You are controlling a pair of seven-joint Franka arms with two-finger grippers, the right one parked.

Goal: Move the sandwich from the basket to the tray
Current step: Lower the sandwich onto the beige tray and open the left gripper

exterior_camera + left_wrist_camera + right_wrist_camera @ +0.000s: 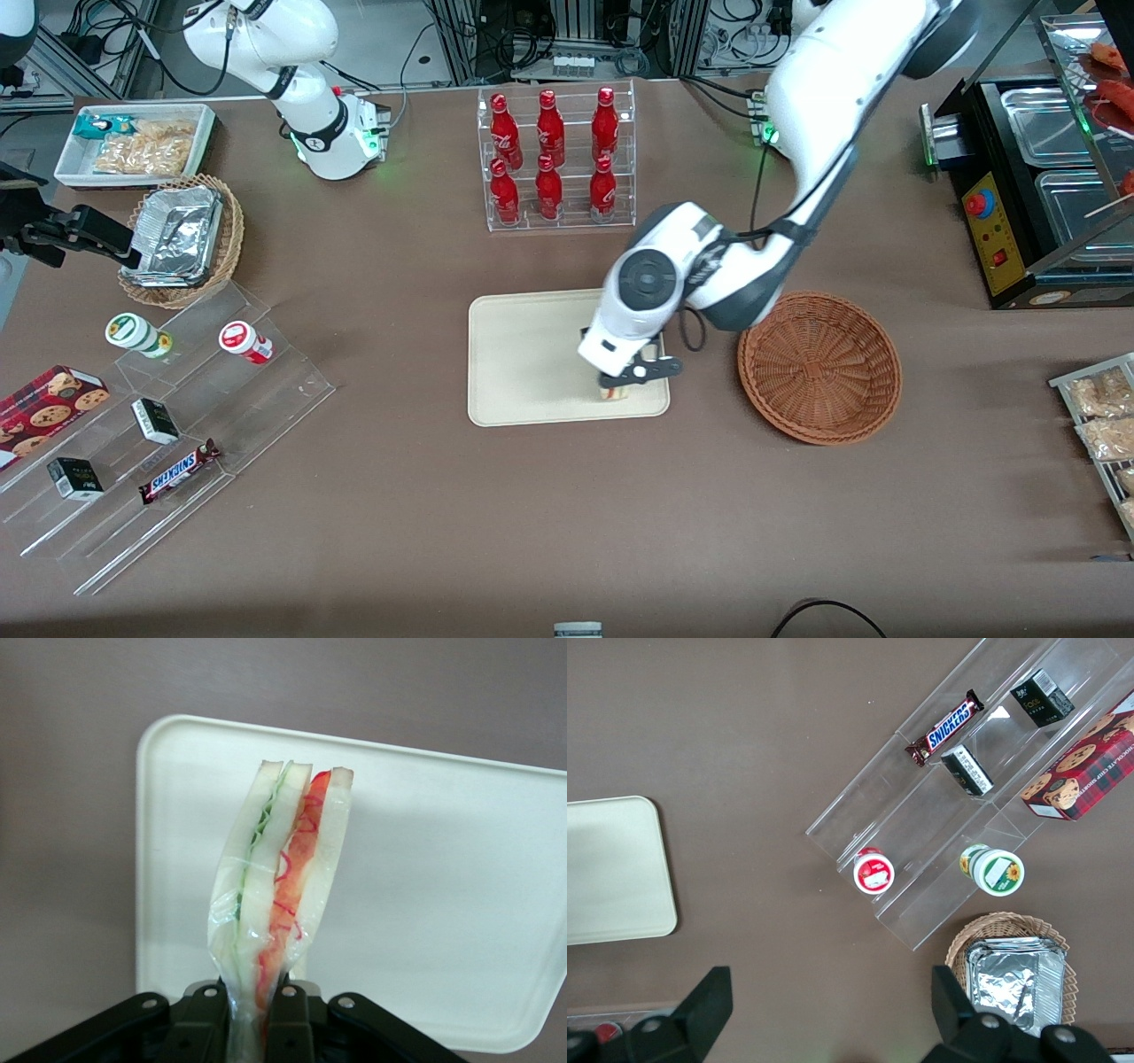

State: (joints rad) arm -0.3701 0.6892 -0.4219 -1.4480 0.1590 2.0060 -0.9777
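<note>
At the middle of the front view the tray (532,354) lies on the brown bench (399,532), and the claw (623,383) hangs over the tray's lower right corner, pinching the sandwich (613,391) by its narrow wrapped end. The wrist camera shows that sandwich (282,904) standing out from between the closed fingers (288,1019), its bread and red filling splayed above the tray (461,904). Further right, the basket (820,367) sits beside the tray, nothing in it.

The risk, as I see it: the grip catches only a thin tail of wrapper, so the sandwich could slip or tip. It also hangs close to the tray's rim, so once let go it might land half on the bench.

From the front, the arm covers most of the sandwich, and whether it touches the tray I cannot tell.
</note>
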